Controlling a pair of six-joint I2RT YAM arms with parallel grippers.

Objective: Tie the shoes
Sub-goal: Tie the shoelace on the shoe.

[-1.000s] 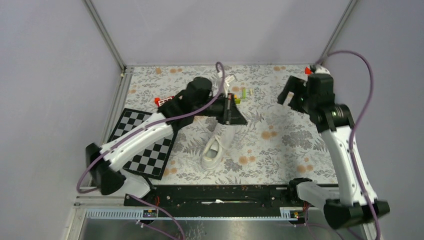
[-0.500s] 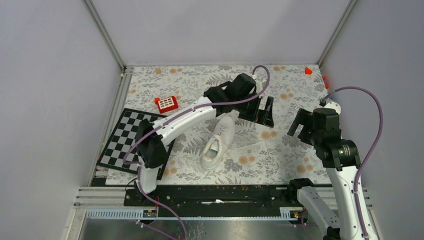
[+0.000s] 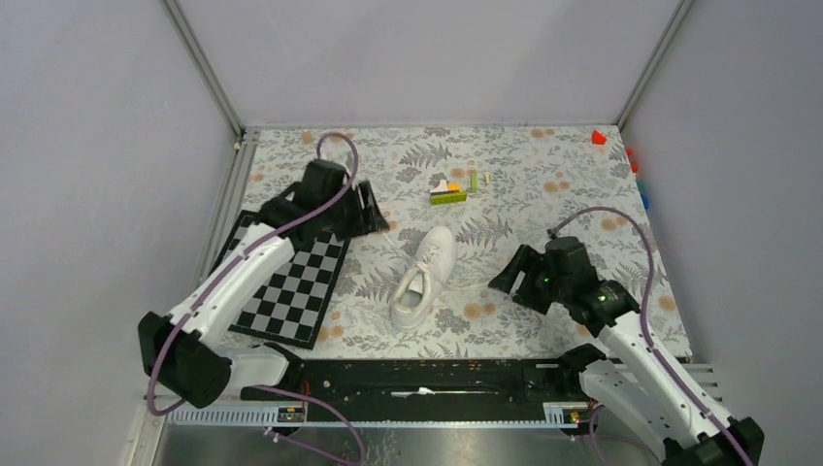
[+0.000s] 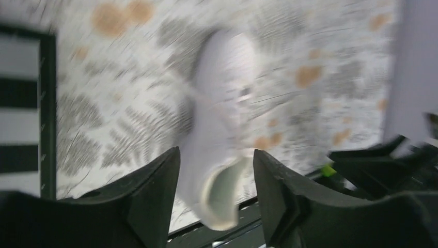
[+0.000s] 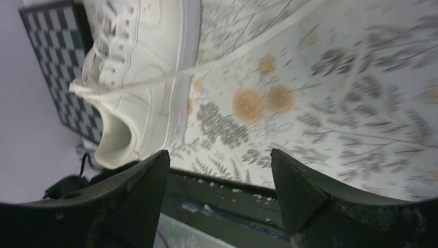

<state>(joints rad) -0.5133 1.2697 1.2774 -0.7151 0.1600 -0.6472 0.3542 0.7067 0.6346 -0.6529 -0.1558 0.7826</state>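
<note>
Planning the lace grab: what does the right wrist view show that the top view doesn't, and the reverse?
Right wrist only: the eyelets. Top only: the left arm, a coloured brick stack, a red block at the far corner. Both: the right gripper's open fingers with nothing between them, the white sneaker, its loose lace trailing over the cloth, the checkerboard.

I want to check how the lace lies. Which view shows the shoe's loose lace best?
The right wrist view: the lace runs clearly from the shoe out across the cloth. The top view gives at best a faint line beside the shoe. The left wrist view is too blurred to make it out.
</note>
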